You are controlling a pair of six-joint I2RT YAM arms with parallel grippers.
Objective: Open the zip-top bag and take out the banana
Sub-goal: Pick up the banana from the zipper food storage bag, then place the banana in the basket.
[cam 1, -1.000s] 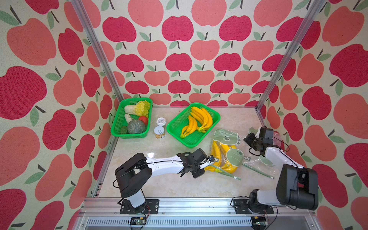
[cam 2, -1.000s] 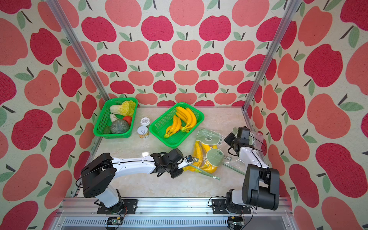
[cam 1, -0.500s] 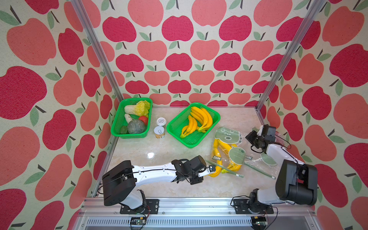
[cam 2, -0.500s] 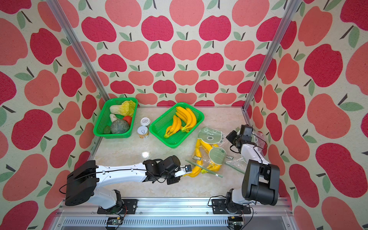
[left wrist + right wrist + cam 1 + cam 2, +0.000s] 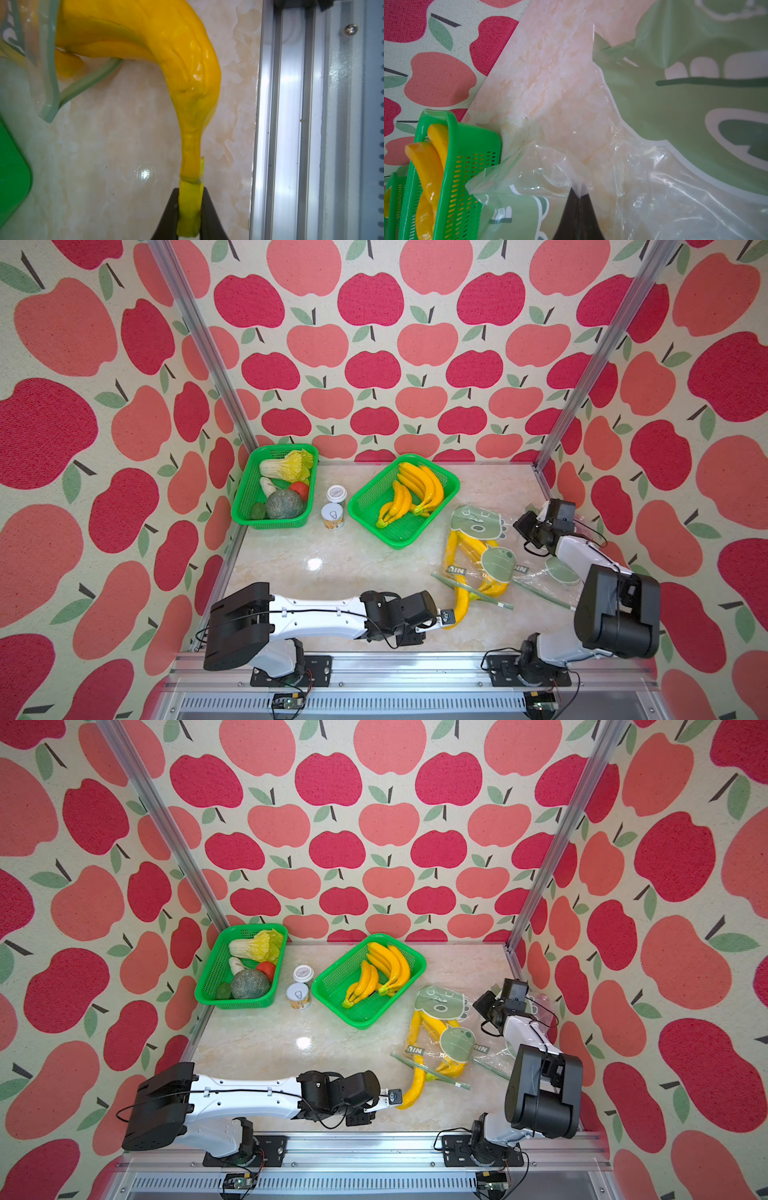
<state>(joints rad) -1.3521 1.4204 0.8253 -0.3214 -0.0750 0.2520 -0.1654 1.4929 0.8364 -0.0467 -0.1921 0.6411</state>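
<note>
Left fingers (image 5: pixel 445 616) are closed down to a stem-wide gap, clamped on the banana (image 5: pixel 460 600) stem. The left wrist view shows the greenish stem end pinched between the two black tips, with the fruit curving away over the worktop (image 5: pixel 311 585). It's a bunch, not a single banana. The left arm lies low along the near edge, reaching right.

Banana position: right of centre, toward the near side. The stem and neck of the bunch stick out of the bag (image 5: pixel 478 526) mouth toward the near edge. The rest is inside under the film, running toward the far side. Partly out, not clear of the bag.

Bag: clear film with a green cartoon print, lying flat on the right of the worktop with its mouth facing near. The mouth is open. The zip strip (image 5: pixel 473 592) crosses over the bunch at an angle, and the left wrist view shows another lip passing under the fruit. A second strip (image 5: pixel 544 594) lies further right. Can't tell if it belongs to this bag or to a separate one.

Right fingers (image 5: pixel 519 526) are fully closed on a pinch of clear bag film at the bag's far right side. The right wrist view shows the film gathered into the shut tips.

Other items:
- Banana basket (image 5: pixel 397 544), far centre, just beside the bag's far end.
- Veg basket (image 5: pixel 270 525), far left.
- Two cans (image 5: pixel 333 516), between the baskets.
</note>
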